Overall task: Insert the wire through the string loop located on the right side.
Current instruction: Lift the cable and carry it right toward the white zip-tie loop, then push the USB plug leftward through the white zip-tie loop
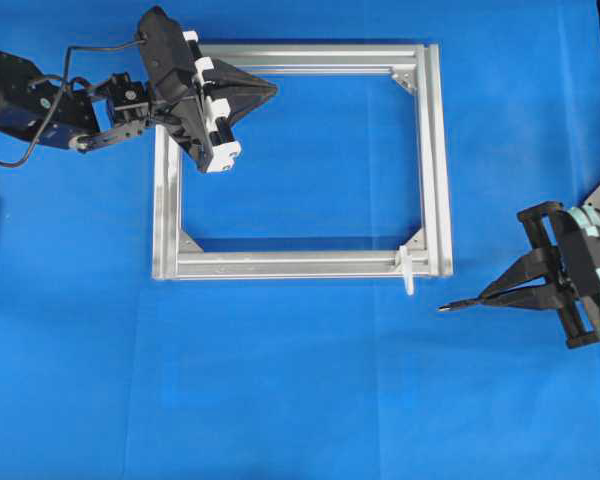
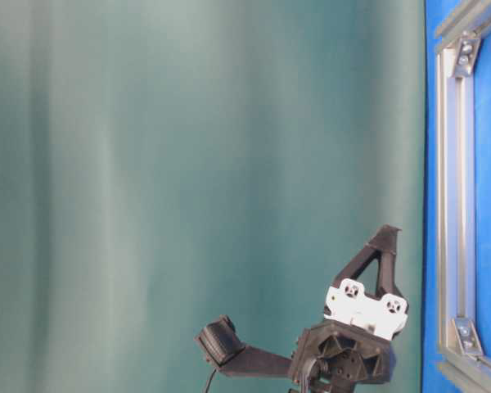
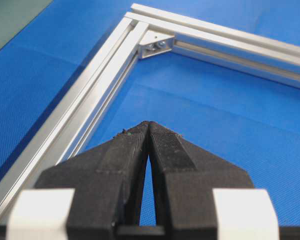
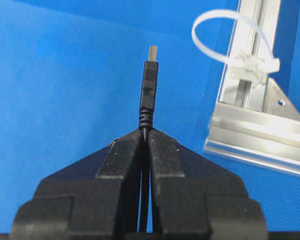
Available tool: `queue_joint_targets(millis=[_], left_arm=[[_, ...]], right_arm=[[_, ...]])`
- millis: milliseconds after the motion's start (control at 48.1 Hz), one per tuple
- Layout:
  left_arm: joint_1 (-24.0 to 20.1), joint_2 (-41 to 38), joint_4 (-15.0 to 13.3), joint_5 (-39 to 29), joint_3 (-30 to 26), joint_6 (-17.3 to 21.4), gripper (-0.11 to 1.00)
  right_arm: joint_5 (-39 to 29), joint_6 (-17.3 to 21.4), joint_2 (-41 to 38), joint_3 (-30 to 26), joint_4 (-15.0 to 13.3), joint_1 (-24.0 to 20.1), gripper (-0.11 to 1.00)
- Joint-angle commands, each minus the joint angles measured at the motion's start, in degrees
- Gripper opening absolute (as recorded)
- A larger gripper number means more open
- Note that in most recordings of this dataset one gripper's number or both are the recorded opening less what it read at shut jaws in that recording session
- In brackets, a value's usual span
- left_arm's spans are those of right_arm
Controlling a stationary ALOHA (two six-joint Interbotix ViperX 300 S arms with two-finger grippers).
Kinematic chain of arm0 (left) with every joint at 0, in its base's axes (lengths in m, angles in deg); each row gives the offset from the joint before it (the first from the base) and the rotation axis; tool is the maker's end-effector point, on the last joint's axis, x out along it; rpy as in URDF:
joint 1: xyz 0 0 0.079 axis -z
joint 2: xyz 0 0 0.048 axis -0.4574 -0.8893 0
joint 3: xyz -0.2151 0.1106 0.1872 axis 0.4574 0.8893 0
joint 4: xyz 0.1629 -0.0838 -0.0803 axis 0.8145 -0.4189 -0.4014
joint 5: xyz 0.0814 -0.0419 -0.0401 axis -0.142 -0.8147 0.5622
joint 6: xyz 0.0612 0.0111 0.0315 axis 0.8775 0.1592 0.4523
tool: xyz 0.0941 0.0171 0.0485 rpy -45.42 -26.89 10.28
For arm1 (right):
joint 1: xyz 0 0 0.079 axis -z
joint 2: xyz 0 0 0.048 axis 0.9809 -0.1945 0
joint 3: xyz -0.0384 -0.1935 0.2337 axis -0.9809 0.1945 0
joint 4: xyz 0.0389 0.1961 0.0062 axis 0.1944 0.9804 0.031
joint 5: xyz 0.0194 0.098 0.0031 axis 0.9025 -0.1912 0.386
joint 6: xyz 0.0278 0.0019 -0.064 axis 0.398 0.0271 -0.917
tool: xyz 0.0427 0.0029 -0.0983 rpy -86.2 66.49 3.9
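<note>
Covering the table, blue cloth (image 1: 310, 380) meets a teal backdrop (image 2: 188, 164).

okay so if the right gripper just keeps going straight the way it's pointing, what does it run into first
Probably nothing: the right gripper, shut on the wire, points its plug tip over bare blue mat. The string loop and frame lie right of that line, though depth is unclear.

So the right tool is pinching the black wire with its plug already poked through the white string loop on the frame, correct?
Not quite. The right tool does pinch the wire, but the right wrist view shows its plug beside the string loop, not through it.
</note>
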Motion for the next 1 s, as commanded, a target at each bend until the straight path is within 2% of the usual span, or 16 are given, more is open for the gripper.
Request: queue_joint_targets(millis=[0, 270, 977], left_arm=[[-0.2, 1.7, 0.2, 0.5, -1.0, 0.1, 0.0], [-0.2, 1.7, 0.2, 0.5, -1.0, 0.1, 0.0], [-0.2, 1.7, 0.2, 0.6, -1.0, 0.1, 0.0]], right_arm=[[1.3, 0.0, -1.0, -0.5, 0.2, 1.8, -0.03], [3.5, -0.2, -2.9, -0.5, 0.1, 8.3, -0.03], [3.6, -0.3, -2.9, -0.5, -0.1, 8.8, -0.03]])
